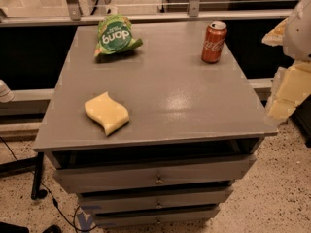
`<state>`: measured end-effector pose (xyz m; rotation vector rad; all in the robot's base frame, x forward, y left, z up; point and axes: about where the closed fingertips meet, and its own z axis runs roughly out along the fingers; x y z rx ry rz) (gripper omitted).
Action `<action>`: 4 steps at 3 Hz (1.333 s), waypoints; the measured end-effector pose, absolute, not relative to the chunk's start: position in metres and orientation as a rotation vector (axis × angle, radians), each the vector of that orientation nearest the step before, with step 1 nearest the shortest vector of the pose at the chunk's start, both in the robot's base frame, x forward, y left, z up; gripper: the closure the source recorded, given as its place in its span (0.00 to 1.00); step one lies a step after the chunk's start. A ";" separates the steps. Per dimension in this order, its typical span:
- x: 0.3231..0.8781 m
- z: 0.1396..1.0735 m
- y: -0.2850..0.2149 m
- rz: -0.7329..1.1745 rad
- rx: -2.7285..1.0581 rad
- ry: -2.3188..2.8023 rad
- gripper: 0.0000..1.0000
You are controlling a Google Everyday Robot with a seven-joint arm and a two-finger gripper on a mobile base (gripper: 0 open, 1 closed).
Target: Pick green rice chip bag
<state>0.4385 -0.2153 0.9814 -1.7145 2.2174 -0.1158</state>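
Observation:
The green rice chip bag (115,35) lies at the far left corner of the grey cabinet top (180,91), its dark green round patch with white letters facing up. My gripper (287,86) hangs at the right edge of the view, off the cabinet's right side. It is level with the middle of the top and far from the bag. It holds nothing that I can see.
A red soda can (214,42) stands upright at the far right of the top. A pale yellow wavy sponge (107,113) lies near the front left. The cabinet has drawers (155,176) below. A rail runs behind it, and cables lie on the floor at the left.

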 end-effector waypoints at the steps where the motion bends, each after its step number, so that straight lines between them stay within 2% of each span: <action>1: 0.439 0.982 -0.215 -0.117 -1.713 2.214 0.00; 2: 0.465 0.980 -0.197 -0.069 -1.688 2.147 0.00; 4: 0.577 0.959 -0.118 0.132 -1.579 1.952 0.00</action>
